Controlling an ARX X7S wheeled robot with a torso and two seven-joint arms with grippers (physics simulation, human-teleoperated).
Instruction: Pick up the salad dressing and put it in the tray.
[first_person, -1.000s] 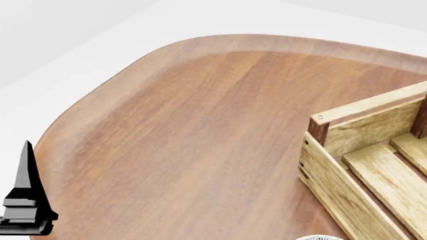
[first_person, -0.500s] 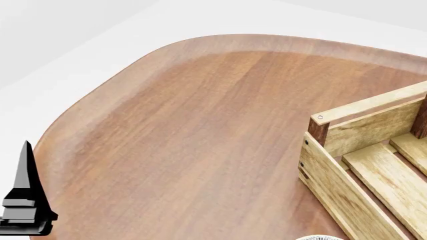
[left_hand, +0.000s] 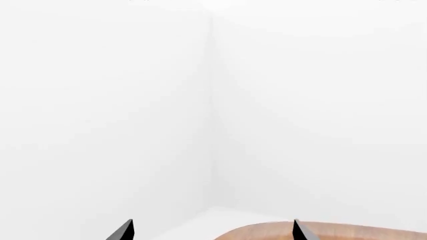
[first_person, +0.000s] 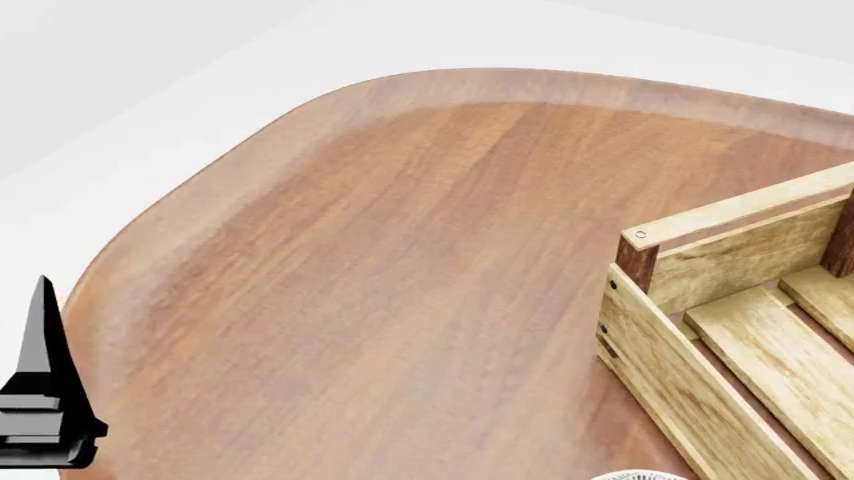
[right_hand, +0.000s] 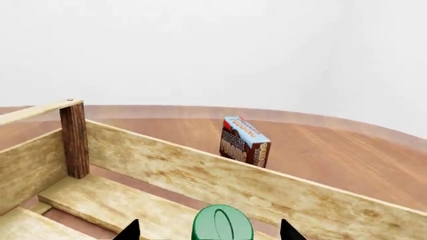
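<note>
right hand (right_hand: 208, 232): fingers spread around dressing (right_hand: 222, 223) over tray (right_hand: 220, 180) | left hand (left_hand: 211, 231): open, empty, beside counter (first_person: 400, 270)

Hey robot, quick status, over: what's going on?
Left gripper idle, open. Right gripper around dressing above tray; grip unconfirmed. Nothing in the way.

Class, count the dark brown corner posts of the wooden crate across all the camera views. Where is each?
2 at least. On the tray, one post at its near-left corner, another at the head view's right edge. Others may be out of frame.
</note>
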